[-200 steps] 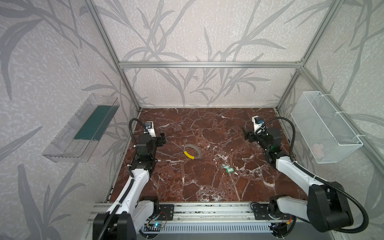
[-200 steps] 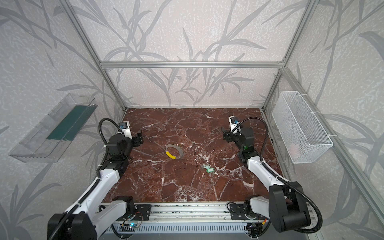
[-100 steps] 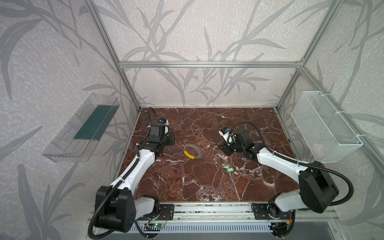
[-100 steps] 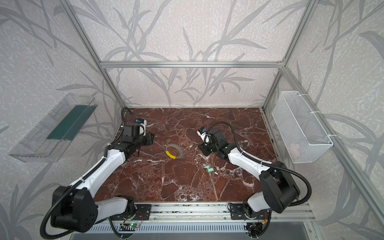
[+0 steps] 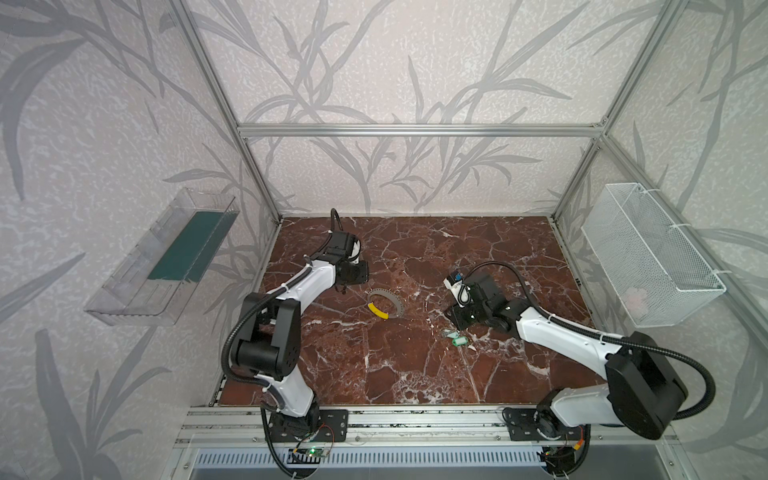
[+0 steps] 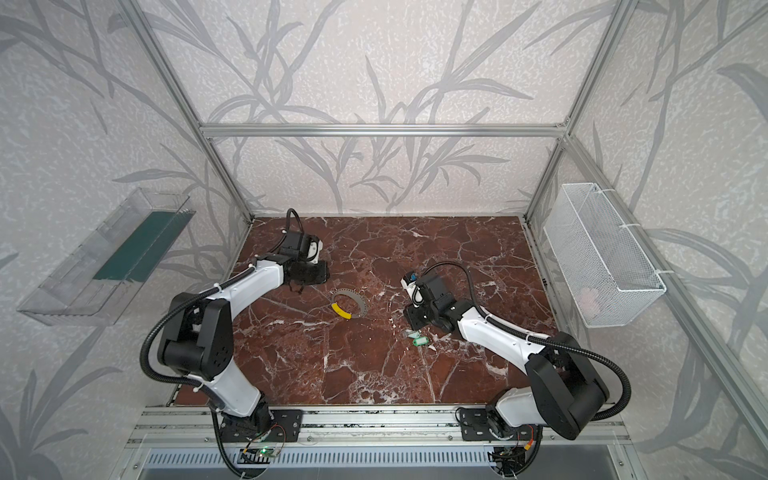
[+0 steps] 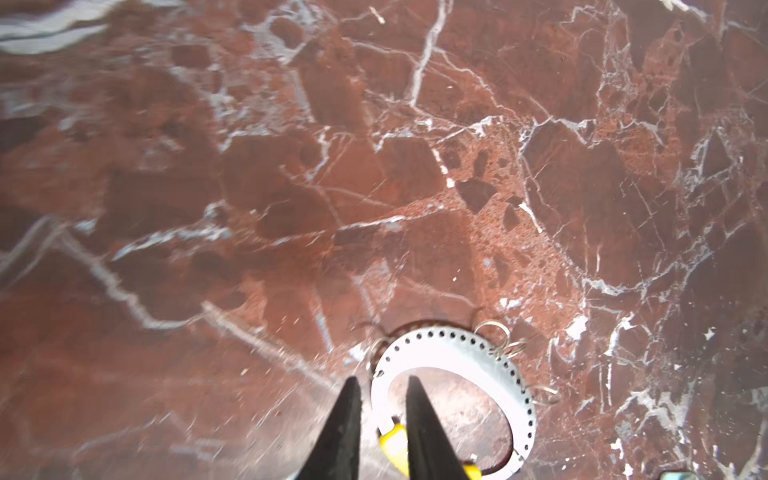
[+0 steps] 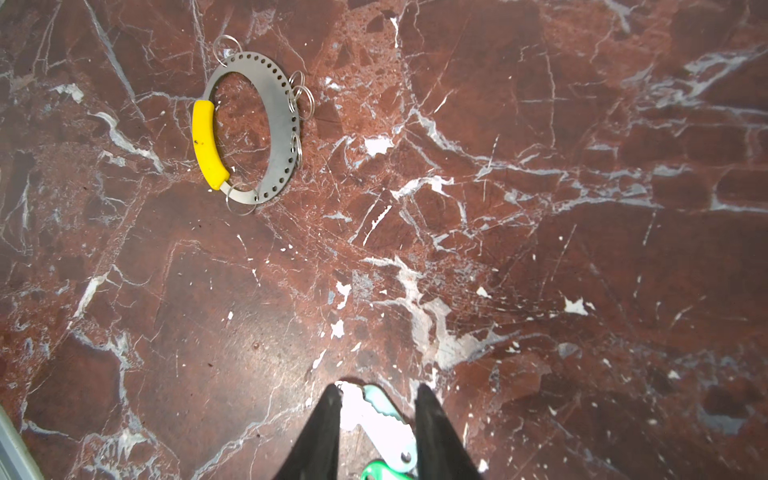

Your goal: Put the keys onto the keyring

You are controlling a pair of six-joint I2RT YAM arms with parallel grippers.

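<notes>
On red marble (image 5: 415, 374), left fingers (image 7: 345, 432) gape narrowly near keyring (image 7: 469, 353), right fingers (image 8: 324, 432) beside keys (image 8: 374, 411).

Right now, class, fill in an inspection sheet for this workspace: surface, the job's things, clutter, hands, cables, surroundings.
Surface: red marble tabletop, white-veined.
Job's things: keyring lies flat, with small split rings on its band; two keys lie together, apart from it.
Clutter: nothing seen.
Hands: left hand slightly open, empty, beside the keyring; right hand astride one key, grip unclear.
Cables: a black cable loops over each wrist.
Surroundings: wire basket on right wall, clear tray on left.
</notes>
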